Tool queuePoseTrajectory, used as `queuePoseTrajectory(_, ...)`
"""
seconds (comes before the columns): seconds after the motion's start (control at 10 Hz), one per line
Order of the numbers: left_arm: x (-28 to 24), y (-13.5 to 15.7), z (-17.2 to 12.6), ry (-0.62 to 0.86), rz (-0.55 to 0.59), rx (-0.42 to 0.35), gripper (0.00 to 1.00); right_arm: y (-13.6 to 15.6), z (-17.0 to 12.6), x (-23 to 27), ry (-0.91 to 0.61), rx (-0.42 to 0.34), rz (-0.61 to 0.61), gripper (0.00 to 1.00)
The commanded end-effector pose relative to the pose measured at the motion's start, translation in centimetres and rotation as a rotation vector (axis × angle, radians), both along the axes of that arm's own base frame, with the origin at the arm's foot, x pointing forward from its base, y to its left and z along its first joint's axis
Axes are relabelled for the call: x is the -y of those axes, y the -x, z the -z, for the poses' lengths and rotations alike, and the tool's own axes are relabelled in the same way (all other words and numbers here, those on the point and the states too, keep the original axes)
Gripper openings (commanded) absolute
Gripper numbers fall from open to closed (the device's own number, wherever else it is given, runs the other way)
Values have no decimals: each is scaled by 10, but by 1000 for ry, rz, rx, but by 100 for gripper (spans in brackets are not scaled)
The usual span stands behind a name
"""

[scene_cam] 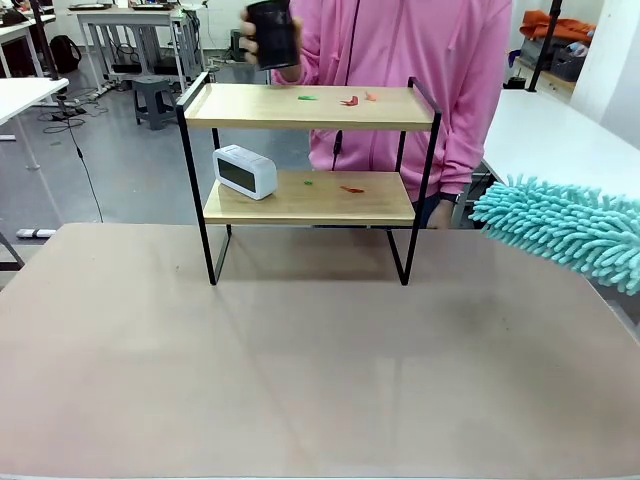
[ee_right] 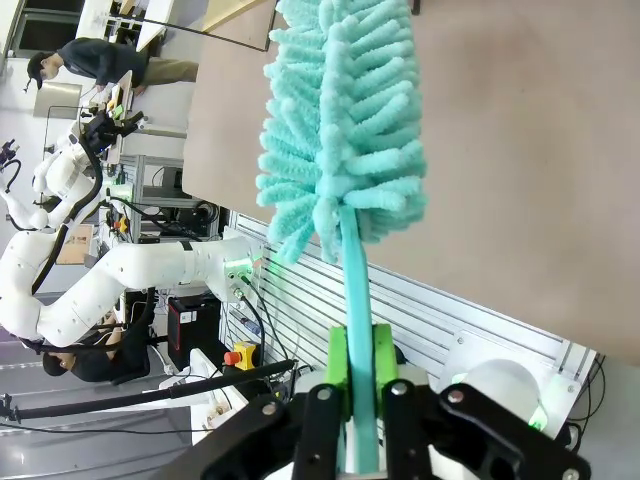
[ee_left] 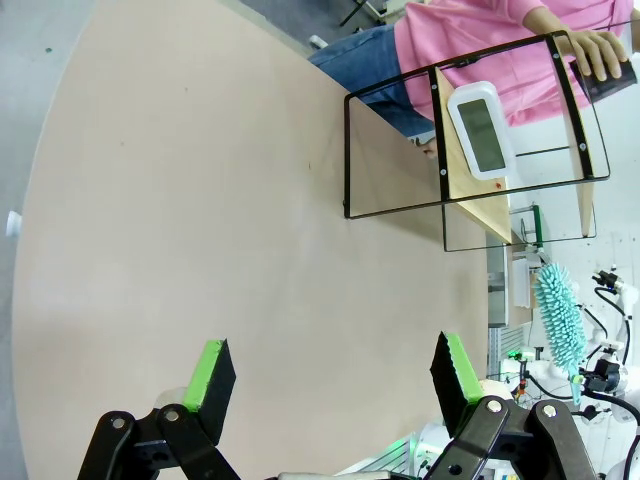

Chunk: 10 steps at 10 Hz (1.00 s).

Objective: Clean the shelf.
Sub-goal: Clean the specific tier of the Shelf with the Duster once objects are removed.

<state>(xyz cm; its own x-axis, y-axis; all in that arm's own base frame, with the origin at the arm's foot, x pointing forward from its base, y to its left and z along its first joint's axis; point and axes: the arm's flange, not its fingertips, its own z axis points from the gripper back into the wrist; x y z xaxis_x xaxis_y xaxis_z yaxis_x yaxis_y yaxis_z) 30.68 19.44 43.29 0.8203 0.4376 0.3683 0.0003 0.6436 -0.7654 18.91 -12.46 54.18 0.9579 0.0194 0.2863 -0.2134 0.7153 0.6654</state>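
Centrally in the front view, a small two-tier shelf (scene_cam: 250,108) stands on the far part of the tan table (scene_cam: 300,370), in the upper middle of the frame. It has two light wooden boards in a thin black frame. A white clock (scene_cam: 243,171) sits at the left end of the lower board. Small scraps lie on both boards: green (scene_cam: 307,97), red (scene_cam: 349,101) and orange (scene_cam: 371,97) on the top one, green (scene_cam: 308,181) and red (scene_cam: 351,189) on the lower one.

Behind the shelf stands a person in a pink top (scene_cam: 400,60), whose hand (scene_cam: 252,42) holds a dark cup (scene_cam: 271,32) above the top board's left end. At the right edge of the frame a fluffy turquoise duster (scene_cam: 565,225) reaches in, apart from the shelf.

At the bottom of the right wrist view, the right gripper (ee_right: 361,375) pinches the duster's thin handle between its green pads. In the left wrist view, the left gripper (ee_left: 333,372) has its jaws spread wide with nothing between them, over bare table, and the shelf sits in the upper right.
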Motion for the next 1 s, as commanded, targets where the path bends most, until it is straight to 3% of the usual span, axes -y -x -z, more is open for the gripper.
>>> queuePoseTrajectory(0.0,0,0,1,-2,11,21,100,-1,-6,2,-26,-6,10,1)
queuePoseTrajectory(0.2,0,0,1,-2,11,21,100,-1,-6,2,-26,-6,10,1)
queuePoseTrajectory(0.3,0,0,1,-2,11,21,100,0,0,0,0,0,0,12)
queuePoseTrajectory(0.4,0,0,1,-2,11,21,100,-2,-14,-9,-1,50,2,12)
queuePoseTrajectory(0.7,0,0,1,-2,11,21,100,-9,-101,-67,195,333,69,12)
queuePoseTrajectory(0.9,0,0,1,-2,11,21,100,-30,-128,-129,298,529,25,12)
